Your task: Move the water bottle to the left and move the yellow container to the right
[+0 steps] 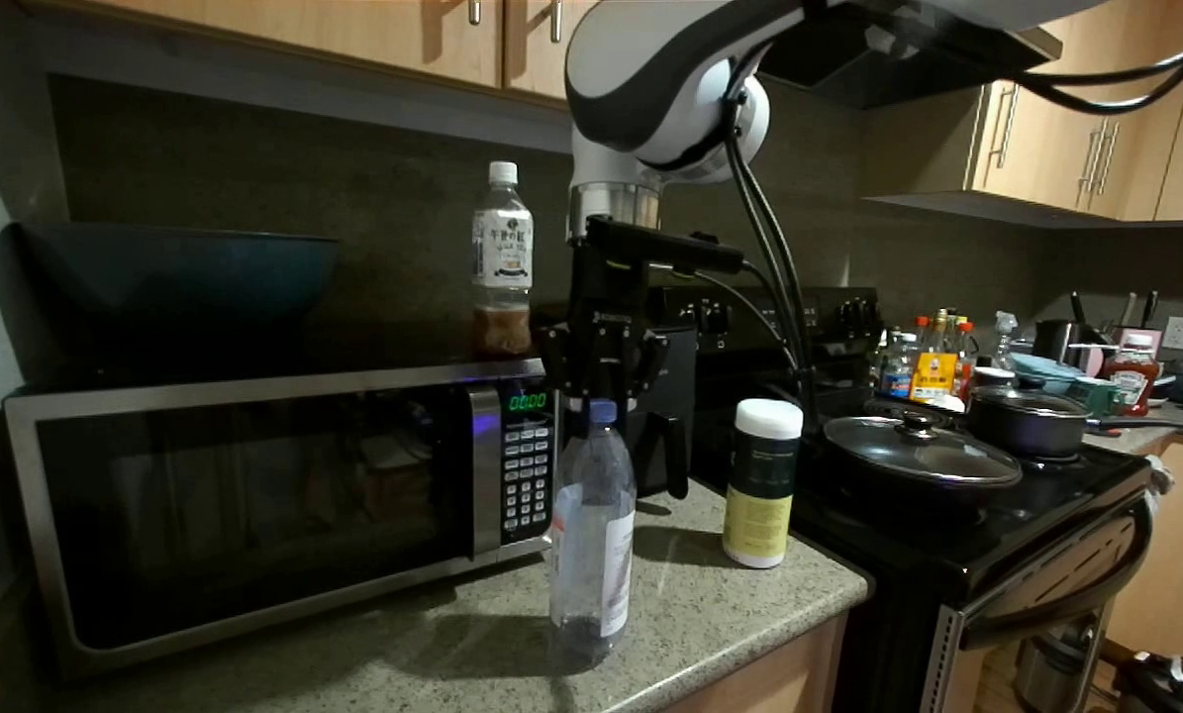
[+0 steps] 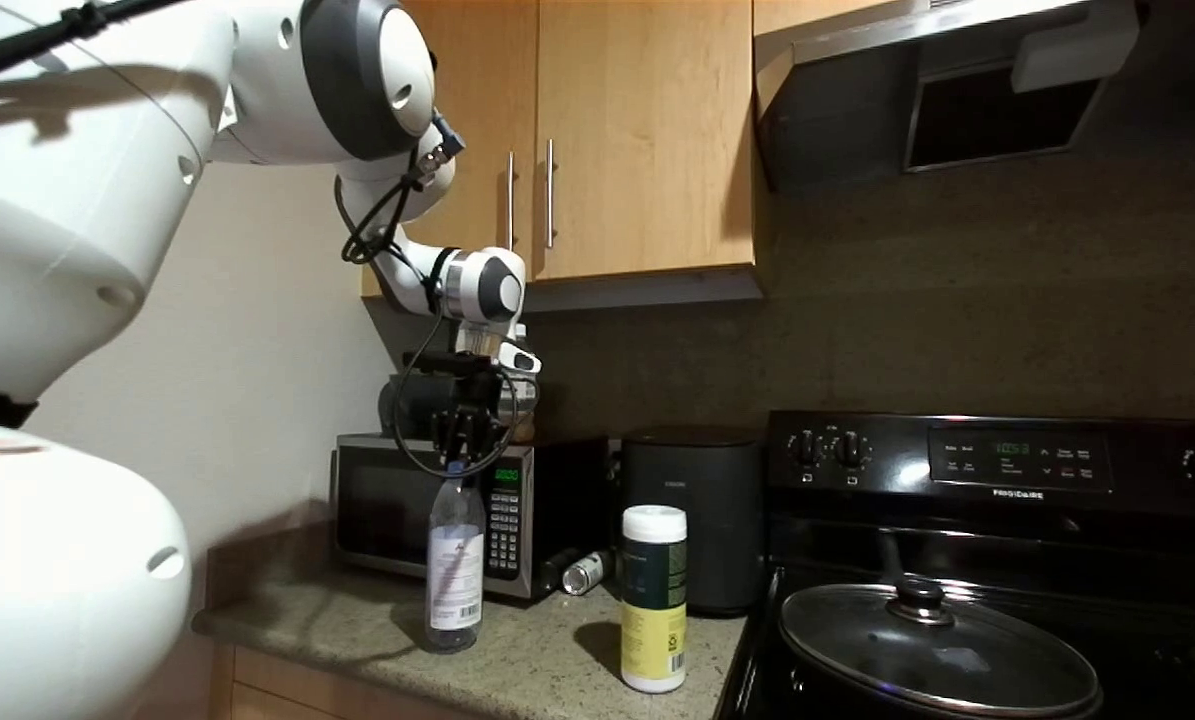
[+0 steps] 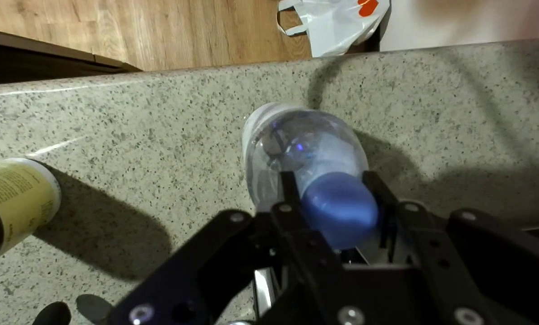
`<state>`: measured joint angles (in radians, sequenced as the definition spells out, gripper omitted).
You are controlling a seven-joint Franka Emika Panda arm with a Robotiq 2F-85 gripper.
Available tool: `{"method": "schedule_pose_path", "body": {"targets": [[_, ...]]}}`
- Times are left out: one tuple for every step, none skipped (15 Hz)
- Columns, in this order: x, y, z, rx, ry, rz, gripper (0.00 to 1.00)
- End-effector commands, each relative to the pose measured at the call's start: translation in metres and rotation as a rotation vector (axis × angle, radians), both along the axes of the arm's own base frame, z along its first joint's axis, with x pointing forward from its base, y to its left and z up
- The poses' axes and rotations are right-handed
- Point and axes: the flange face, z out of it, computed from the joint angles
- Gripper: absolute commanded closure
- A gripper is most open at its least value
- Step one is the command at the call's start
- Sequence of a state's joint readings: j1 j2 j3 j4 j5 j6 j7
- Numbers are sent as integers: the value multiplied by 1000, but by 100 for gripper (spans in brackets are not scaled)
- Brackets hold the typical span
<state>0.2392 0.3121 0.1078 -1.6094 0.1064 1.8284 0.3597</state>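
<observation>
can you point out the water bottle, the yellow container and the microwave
Water bottle (image 2: pixel 455 575), in an exterior view: on its label.
Yellow container (image 2: pixel 653 622), in an exterior view: on its yellow lower part.
Microwave (image 1: pixel 264 510), in an exterior view: on its dark door window.

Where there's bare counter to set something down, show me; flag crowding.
Bare countertop lies between the water bottle and the yellow canister, and before the microwave, left of the bottle in both exterior views. Crowded: between microwave and air fryer, where what looks like a can lies, and around the bottle's blue cap, straddled by the gripper.
</observation>
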Motion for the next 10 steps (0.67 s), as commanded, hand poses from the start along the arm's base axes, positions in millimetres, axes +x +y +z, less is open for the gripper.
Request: {"method": "schedule_pose_path", "body": {"targets": [[1, 0, 1, -1, 1, -1, 61], [1, 1, 0, 0, 2, 1, 61], [1, 4, -1, 0, 3, 5, 61], [0, 5, -1, 1, 4, 7, 61], [0, 5, -1, 1, 4, 8, 86], [1, 1, 0, 7, 7, -5, 86], [2, -6, 0, -7, -2, -41, 86], [3, -11, 1, -8, -5, -60, 86], [4, -18, 3, -12, -10, -86, 86], [5, -25, 3, -15, -15, -106, 86]]}}
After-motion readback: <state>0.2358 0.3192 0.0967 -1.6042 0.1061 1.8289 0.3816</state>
